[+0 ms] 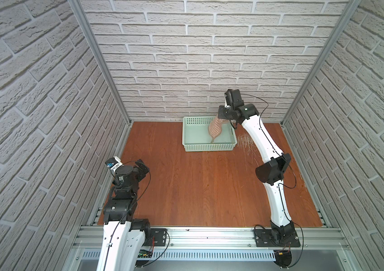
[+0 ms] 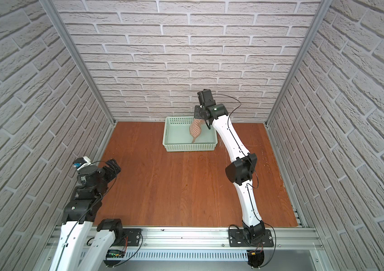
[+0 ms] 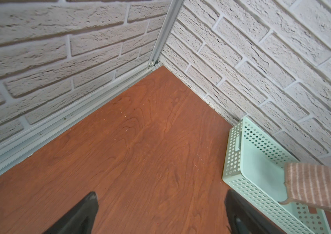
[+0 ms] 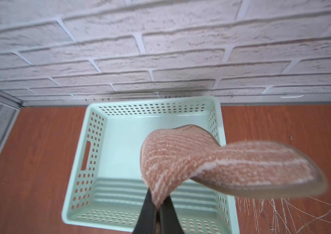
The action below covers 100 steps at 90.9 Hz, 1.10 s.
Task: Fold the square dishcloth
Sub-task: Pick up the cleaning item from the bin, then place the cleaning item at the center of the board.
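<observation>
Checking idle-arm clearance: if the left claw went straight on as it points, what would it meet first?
Likely the bare wooden tabletop, short of the brick-wall corner, though depth is unclear. The left claw is open; the mint basket and the square dishcloth are off to one side of that line.

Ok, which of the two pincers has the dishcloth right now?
The right pincer: it is shut on the striped dishcloth, which hangs over the mint-green basket. The left pincer stands open and empty over bare tabletop.
</observation>
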{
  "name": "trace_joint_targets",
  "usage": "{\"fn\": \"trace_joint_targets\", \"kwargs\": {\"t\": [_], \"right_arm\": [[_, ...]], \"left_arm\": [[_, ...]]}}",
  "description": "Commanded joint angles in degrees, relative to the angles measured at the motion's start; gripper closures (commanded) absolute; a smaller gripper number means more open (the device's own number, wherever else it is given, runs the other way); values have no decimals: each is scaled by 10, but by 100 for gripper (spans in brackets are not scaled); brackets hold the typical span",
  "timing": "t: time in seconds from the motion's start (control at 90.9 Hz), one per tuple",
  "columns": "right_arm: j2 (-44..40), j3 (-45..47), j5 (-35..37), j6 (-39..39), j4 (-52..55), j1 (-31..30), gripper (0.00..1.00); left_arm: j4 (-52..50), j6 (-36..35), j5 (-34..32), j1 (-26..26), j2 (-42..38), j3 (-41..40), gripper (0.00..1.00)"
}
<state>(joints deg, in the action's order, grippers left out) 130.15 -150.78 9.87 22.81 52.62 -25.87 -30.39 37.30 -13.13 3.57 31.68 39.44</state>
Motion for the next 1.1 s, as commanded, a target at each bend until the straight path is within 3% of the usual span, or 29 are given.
{"fn": "trace_joint_targets", "kwargs": {"t": [0.0,0.264,0.539,0.792,0.968,1.089], "right_arm": [[-29,-2,4,25,35,-14,97],[-108,30,14,25,58,-76,97],[-196,157,-6,32,46,-145,97],[-355,533,20,108,-68,-176,97],[-401,768,30,181,-105,-176,97],[-400,872,60,219,-94,-176,78]], "left_arm": [[17,-10,49,0,8,17,2],[26,0,98,0,6,19,2],[29,18,125,-1,7,17,2],[12,17,151,-12,34,27,2],[8,17,153,-56,60,22,2],[11,23,127,-118,76,14,2]]}}
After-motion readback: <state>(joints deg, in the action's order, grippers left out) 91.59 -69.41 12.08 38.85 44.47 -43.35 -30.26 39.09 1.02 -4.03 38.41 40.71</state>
